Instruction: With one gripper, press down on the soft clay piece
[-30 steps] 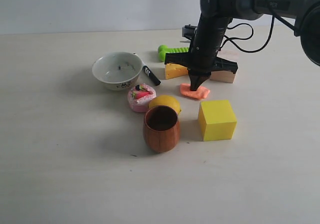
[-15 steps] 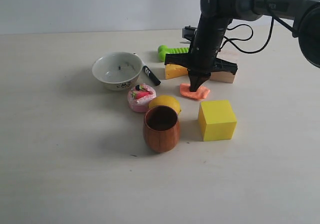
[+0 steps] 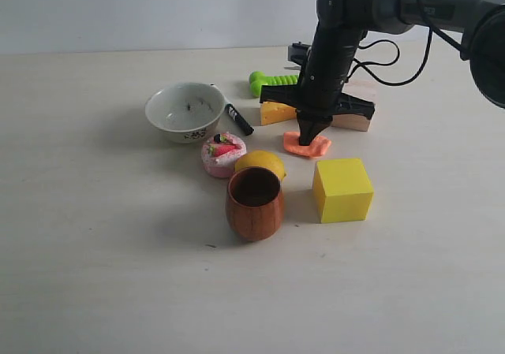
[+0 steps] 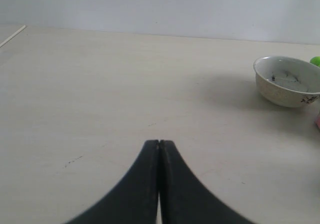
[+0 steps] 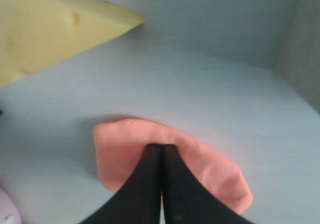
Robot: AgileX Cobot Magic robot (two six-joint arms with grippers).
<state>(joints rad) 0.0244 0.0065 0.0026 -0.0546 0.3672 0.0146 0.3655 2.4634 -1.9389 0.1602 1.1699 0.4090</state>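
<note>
Resting tip-down on the soft clay piece (image 3: 320,146), the right gripper (image 3: 310,138) has its fingers together. The clay lies between cheese wedge (image 3: 273,113) and yellow cube (image 3: 342,188). The bowl (image 3: 160,102) holds dark specks. The left gripper (image 4: 159,144), fingers together, hangs over open table (image 4: 100,84).

Our pale tabletop (image 3: 95,251) carries a bowl (image 3: 185,111), marker (image 3: 239,119), cheese wedge (image 3: 276,113), soft clay piece (image 3: 293,143), cake toy (image 3: 222,154), lemon (image 3: 260,163), wooden cup (image 3: 254,204) and yellow cube (image 3: 342,190).

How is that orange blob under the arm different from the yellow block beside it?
The soft clay piece is a flat, irregular salmon-orange blob; the yellow cube is tall, sharp-edged and larger. The right gripper, shut, touches the soft clay piece; the yellow cube stands untouched. Both lie on the table.
</note>
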